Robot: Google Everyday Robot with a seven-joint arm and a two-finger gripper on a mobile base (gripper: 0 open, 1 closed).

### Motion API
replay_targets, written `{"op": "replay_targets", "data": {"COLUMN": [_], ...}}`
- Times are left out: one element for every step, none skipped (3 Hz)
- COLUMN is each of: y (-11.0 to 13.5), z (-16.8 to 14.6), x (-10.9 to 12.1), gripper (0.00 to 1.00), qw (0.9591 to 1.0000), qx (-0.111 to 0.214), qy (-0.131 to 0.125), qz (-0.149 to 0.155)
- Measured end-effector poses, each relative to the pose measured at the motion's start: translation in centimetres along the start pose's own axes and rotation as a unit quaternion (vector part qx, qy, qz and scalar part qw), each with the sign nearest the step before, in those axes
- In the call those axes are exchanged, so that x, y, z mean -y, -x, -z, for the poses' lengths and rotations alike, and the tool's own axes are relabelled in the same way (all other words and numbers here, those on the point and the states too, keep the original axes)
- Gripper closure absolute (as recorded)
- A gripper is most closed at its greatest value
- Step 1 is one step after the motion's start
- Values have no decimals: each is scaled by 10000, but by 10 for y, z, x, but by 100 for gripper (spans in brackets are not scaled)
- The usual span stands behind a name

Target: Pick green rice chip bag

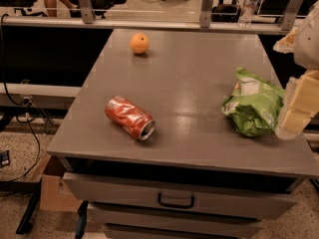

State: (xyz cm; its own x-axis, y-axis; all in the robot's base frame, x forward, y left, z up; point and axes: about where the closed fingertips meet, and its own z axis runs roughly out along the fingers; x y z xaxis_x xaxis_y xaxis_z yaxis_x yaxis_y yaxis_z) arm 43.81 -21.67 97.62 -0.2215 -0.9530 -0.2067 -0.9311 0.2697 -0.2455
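Hovering beside the green rice chip bag (pixel 254 108) is the gripper (pixel 295 108).

The green rice chip bag (pixel 254 108) is crinkled, shiny foil with matt white label patches. The crushed red can (pixel 129 117) is glossy, dented metal. The table (pixel 189 73) top is smooth grey with a soft sheen. The gripper (pixel 297 108), at the right edge by the bag, looks like pale matt plastic.
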Motion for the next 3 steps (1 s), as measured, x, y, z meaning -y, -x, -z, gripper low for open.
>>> {"op": "replay_targets", "data": {"y": [0, -10, -35], "z": [0, -2, -10], "x": [0, 7, 11], "gripper": [0, 0, 0], "qw": [10000, 9989, 9908], "qx": [1, 285, 772], "qy": [-1, -149, -350], "qz": [-1, -342, -1058]}}
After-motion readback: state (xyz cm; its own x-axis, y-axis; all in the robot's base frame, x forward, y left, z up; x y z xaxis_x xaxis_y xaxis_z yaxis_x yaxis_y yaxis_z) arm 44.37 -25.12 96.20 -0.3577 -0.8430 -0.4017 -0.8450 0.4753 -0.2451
